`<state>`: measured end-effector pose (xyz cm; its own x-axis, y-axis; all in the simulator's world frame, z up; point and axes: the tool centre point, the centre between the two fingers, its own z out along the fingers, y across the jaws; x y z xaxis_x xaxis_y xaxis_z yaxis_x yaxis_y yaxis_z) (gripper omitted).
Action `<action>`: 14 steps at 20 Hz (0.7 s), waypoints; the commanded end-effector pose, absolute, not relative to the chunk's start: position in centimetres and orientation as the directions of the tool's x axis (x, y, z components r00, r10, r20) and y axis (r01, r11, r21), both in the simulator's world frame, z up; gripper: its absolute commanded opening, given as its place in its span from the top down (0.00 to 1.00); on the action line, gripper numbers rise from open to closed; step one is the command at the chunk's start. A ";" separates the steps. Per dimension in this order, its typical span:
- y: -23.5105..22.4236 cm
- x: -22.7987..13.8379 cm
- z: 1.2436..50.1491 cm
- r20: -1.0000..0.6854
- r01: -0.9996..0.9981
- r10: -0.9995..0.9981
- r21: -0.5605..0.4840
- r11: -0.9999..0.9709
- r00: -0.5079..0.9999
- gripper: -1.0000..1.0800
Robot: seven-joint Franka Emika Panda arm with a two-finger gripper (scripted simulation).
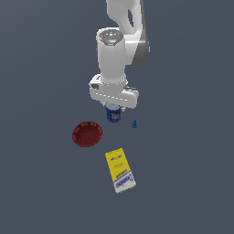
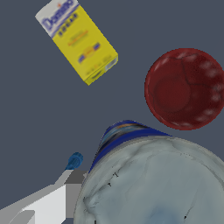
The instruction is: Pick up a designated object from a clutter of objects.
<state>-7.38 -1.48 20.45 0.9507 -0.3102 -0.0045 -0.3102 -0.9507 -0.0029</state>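
The dark red round bowl (image 1: 87, 134) (image 2: 184, 89) sits open side up with nothing in it, toward the exterior view's left of the small blue cylindrical can with a pale silvery top (image 1: 113, 114) (image 2: 153, 183). The can stands upright directly under the white arm's gripper (image 1: 114, 108), its closed lid filling much of the wrist view. Whether the fingers grip it cannot be told. The flat yellow-and-white box (image 1: 120, 170) (image 2: 76, 37) lies apart from both, and a tiny blue marker (image 1: 134, 124) (image 2: 74, 161) stands near the can.
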 end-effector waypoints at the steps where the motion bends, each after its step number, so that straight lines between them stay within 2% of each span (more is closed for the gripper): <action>1: -3.6 -8.1 22.9 -0.001 -0.310 -0.310 -0.005 -0.951 0.951 1.00; 14: -13.8 -11.3 33.9 -0.001 -0.312 -0.312 -0.004 -0.950 0.950 1.00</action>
<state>-10.93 -12.70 32.53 0.9500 -0.3121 -0.0041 -0.3121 -0.9500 -0.0038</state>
